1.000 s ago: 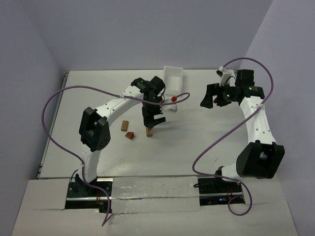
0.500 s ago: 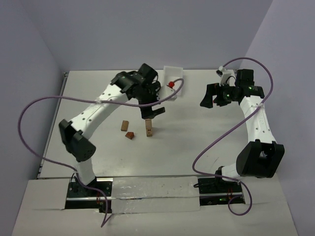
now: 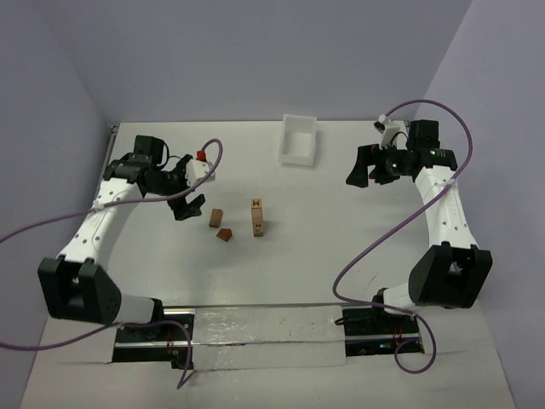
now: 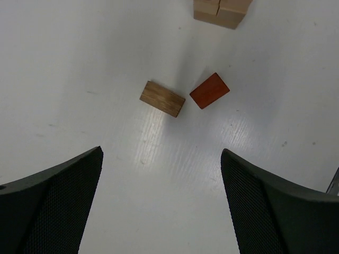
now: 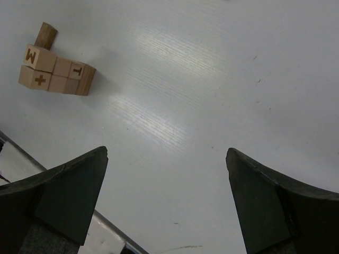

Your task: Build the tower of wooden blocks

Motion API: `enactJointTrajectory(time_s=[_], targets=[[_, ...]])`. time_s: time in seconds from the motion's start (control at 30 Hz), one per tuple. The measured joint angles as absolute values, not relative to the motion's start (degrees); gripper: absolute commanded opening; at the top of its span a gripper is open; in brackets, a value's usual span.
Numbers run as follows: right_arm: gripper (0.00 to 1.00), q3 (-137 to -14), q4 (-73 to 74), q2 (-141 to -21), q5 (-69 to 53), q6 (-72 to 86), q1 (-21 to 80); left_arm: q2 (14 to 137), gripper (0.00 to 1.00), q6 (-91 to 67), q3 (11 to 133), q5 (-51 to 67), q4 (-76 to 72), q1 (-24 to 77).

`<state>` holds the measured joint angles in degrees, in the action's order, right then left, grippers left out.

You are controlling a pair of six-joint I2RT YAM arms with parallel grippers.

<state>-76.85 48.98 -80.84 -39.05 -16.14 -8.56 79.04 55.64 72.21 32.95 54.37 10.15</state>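
Observation:
The wood block tower (image 3: pixel 257 217) stands free at the table's middle, a narrow column of light tan blocks. In the right wrist view the tower (image 5: pixel 55 71) shows burnt letters on its faces. A tan block (image 3: pixel 216 218) and a reddish-brown block (image 3: pixel 224 234) lie loose just left of it. The left wrist view has the tan block (image 4: pixel 163 99) and the reddish-brown block (image 4: pixel 210 90) ahead of the jaws, with the tower's foot (image 4: pixel 220 11) at the top edge. My left gripper (image 3: pixel 189 205) (image 4: pixel 161 153) hangs open and empty left of the loose blocks. My right gripper (image 3: pixel 364 170) (image 5: pixel 167 151) stays open and empty at the far right.
A white rectangular tray (image 3: pixel 299 141) sits at the back of the table, behind the tower. Purple cables loop from both arms over the table. The table's near edge (image 5: pixel 32 159) shows at the lower left of the right wrist view.
My left arm has drawn back from above the tower and swung far to the left, leaving the tower standing. The right arm has not moved.

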Motion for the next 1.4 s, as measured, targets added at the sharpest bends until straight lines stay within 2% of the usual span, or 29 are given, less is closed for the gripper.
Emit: enactJointTrajectory(time_s=[0.33, 0.73, 0.87, 1.07, 1.2, 1.4], targets=[[1.00, -76.84, 49.19, -80.88, -37.68, -16.16, -8.38, 99.14, 0.99, 72.39, 71.37, 39.75, 52.72, 7.66], [1.00, -76.86, 49.71, -84.66, -36.42, -16.49, -8.26, 107.92, 0.99, 78.94, 71.94, 40.15, 47.96, 9.52], [1.00, -76.95, 50.10, -85.25, -36.40, -16.73, -8.25, 109.22, 0.96, 79.07, 71.96, 39.31, 46.27, 10.80], [1.00, -77.45, 50.52, -86.15, -36.42, -17.09, -8.23, 110.59, 0.82, 79.70, 71.95, 38.24, 45.29, 11.59], [1.00, -77.62, 50.68, -86.39, -36.45, -17.28, -8.23, 110.61, 0.58, 80.41, 71.92, 37.49, 45.14, 11.71], [1.00, -77.83, 50.74, -86.39, -36.49, -17.43, -8.23, 110.17, 0.37, 80.58, 71.34, 37.15, 44.20, 11.95]])
